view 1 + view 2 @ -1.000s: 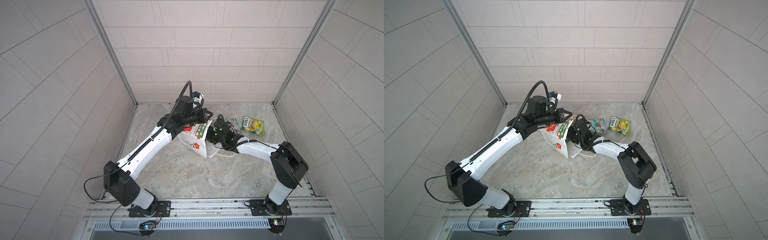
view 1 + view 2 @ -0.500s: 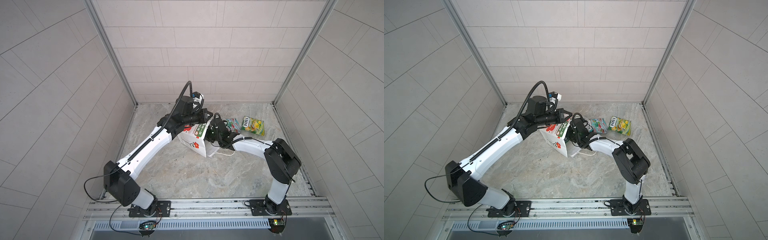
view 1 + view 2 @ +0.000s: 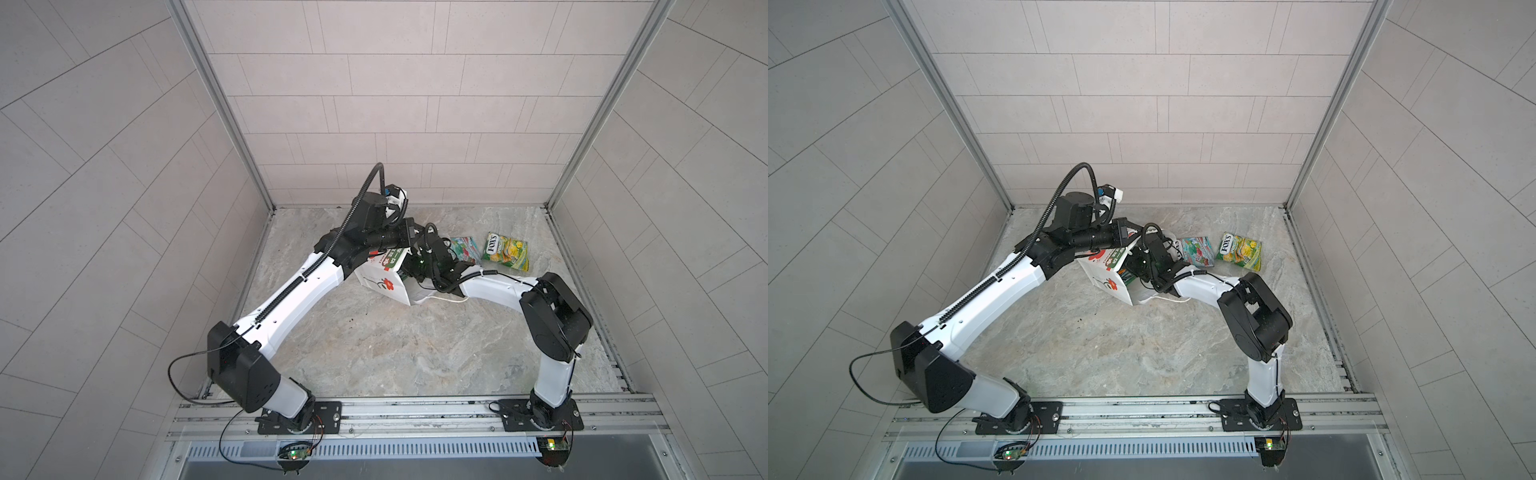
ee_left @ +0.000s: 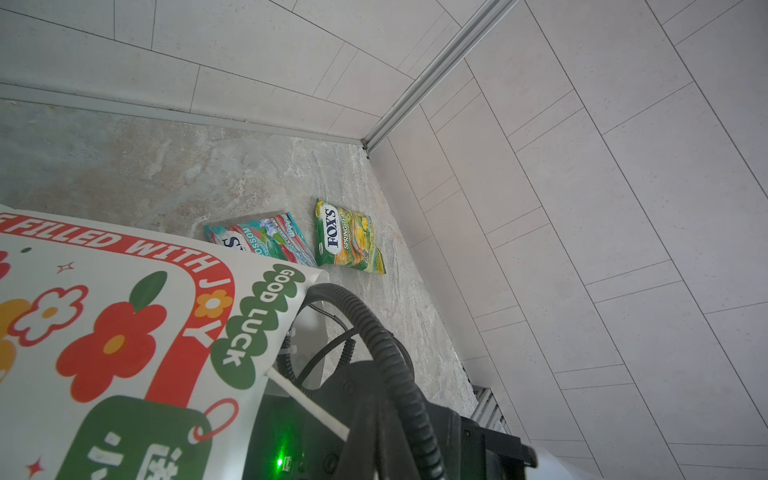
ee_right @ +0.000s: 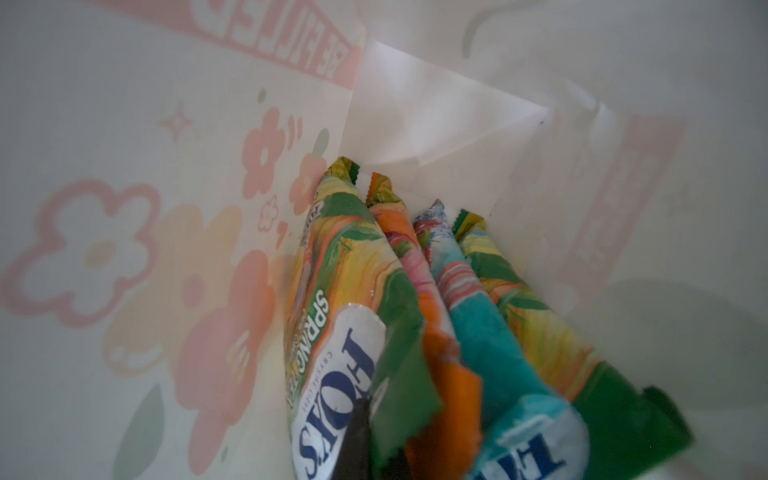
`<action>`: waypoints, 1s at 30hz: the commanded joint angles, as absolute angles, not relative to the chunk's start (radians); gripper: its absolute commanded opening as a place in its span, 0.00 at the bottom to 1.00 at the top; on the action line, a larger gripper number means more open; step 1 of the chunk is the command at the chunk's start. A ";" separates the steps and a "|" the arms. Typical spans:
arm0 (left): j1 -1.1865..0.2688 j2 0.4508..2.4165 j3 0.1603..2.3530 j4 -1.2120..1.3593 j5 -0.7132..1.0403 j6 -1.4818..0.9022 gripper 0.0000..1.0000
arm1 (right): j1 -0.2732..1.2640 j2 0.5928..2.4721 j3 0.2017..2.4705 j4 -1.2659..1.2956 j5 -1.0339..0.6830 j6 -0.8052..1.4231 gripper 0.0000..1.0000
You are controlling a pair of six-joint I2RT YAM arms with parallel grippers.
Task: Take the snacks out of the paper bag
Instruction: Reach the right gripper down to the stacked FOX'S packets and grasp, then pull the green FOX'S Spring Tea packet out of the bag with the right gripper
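The bag (image 3: 384,286) lies tipped on its side on the table (image 3: 374,353). As far as both top views show, its long axis runs from the base at 10 o'clock to the mouth at about 4 o'clock. That turns the opening toward the right arm.

The left gripper (image 3: 409,241) is closed. Its fingertips are hidden, but it seems to pinch the upper rim and hold it up. I judge this keeps the mouth gaping so the other arm can get in.

The right gripper (image 5: 374,453) is deep inside the bag with its jaws closed. One dark finger (image 5: 357,432) lies across the near edge of the end packet (image 5: 332,332), a yellow-green one, so the pinch looks to be on that.

Four snacks stand on edge in the bag: the end packet, an orange packet (image 5: 440,374), a teal one (image 5: 490,353) and a green one (image 5: 582,374). Their long axes run along the bag and their near ends point to the mouth, which suits a straight pull outward.

Two more lie flat on the table at 2 o'clock of the mouth, near the bag. They are a loose teal packet (image 3: 463,249) and a loose yellow packet (image 3: 505,251) whose length runs roughly 9 to 3.
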State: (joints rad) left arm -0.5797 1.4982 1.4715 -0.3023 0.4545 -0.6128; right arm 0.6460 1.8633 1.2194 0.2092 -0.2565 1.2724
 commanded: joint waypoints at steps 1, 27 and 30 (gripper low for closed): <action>-0.589 1.473 1.489 -0.304 0.447 -0.590 0.00 | 0.649 1.870 1.225 0.218 -0.267 1.262 0.00; -0.589 1.447 1.473 -0.402 0.290 -0.552 0.00 | 0.628 1.582 1.032 0.112 -0.257 1.053 0.00; -0.590 1.450 1.471 -0.403 0.289 -0.553 0.00 | 0.615 1.540 1.000 0.101 -0.259 1.037 0.00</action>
State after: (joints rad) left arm -0.5854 1.4754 1.4712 -0.4023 0.3054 -0.5678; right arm 0.6273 1.5978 1.0172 0.1127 -0.2615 1.0683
